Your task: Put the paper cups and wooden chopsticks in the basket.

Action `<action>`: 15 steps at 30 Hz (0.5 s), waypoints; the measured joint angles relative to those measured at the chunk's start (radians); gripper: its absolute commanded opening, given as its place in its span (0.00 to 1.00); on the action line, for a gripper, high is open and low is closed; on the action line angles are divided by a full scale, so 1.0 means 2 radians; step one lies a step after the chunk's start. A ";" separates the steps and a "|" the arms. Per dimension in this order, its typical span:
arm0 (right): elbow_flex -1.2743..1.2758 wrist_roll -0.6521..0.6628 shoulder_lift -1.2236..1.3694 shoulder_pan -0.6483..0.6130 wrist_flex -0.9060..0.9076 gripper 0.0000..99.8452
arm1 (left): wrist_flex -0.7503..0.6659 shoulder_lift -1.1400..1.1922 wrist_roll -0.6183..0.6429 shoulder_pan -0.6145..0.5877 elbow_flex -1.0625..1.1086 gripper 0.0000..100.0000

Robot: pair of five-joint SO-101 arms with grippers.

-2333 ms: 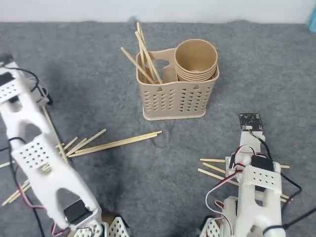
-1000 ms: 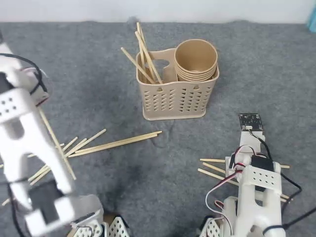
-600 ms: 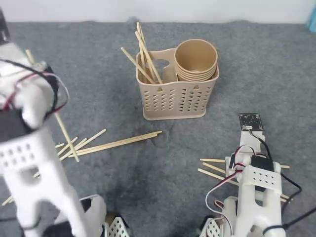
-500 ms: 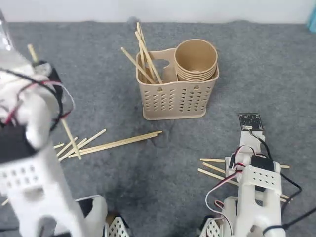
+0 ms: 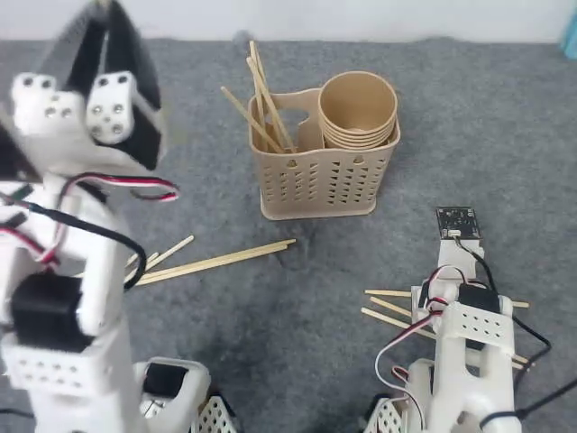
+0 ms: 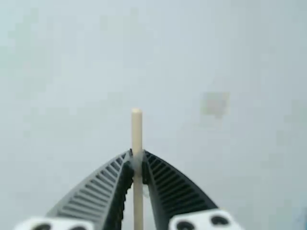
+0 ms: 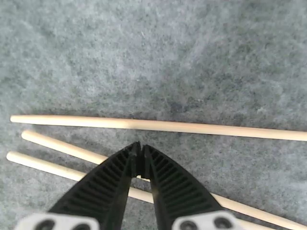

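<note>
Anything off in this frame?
Loose chopsticks lie scattered on the grey mat, more chopsticks under the right gripper. In the basket, chopsticks lean askew over the rim. Nothing looks damaged.

This looks like a robotics lab bench or a maker's test set-up, not a lived-in room. The desk is covered edge to edge with a grey felt-like mat (image 5: 433,117), and a plain pale wall (image 5: 361,18) runs behind it. A white plastic robot arm (image 5: 54,374) with exposed red and black wires (image 5: 149,188) stands at the near edge. Beside it, a second white plastic arm (image 5: 478,329) carries a small bare black circuit board (image 5: 457,222). Pale, slender wooden chopsticks (image 5: 216,260) lie loose on the mat.
</note>
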 measured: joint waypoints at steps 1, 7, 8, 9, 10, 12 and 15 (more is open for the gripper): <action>0.000 0.000 0.000 0.000 0.000 0.01 | -0.036 0.000 0.000 0.012 0.009 0.01; 0.000 0.000 0.000 0.000 0.000 0.01 | -0.207 0.002 -0.001 0.066 0.062 0.01; 0.000 0.000 0.000 0.000 0.000 0.01 | -0.221 0.010 -0.001 0.074 0.064 0.01; 0.000 0.000 0.000 0.000 0.000 0.01 | -0.233 0.019 -0.001 0.077 0.064 0.01; 0.000 0.000 0.000 0.000 0.000 0.01 | -0.242 0.031 -0.001 0.081 0.064 0.01; 0.000 0.000 0.000 0.000 0.000 0.01 | -0.249 0.053 -0.001 0.084 0.065 0.01; 0.000 0.000 0.000 0.000 0.000 0.01 | -0.253 0.084 -0.001 0.085 0.072 0.01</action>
